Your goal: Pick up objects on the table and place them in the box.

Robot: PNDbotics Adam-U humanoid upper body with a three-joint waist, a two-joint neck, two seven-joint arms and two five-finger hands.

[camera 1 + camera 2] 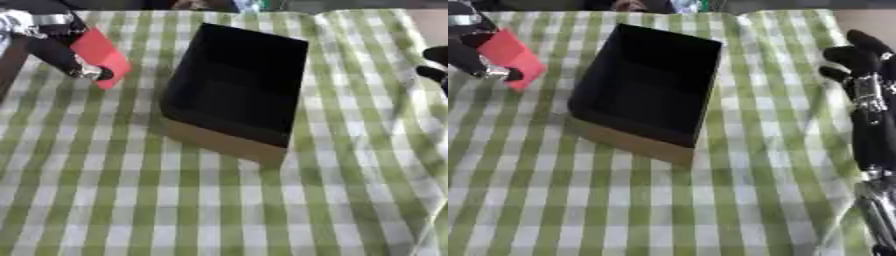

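The left robot hand [61, 47] pinches a red object [101, 55] beside the box [232, 90]. Only the right eye view shows the right robot hand [866, 75] fully, fingers relaxed.

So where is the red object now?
The red object is at the far left of the table, held in the left robot hand, left of the box.

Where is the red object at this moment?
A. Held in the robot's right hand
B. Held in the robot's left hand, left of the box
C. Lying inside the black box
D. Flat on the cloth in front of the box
B: the left hand has its fingers round the red object, left of the open box.
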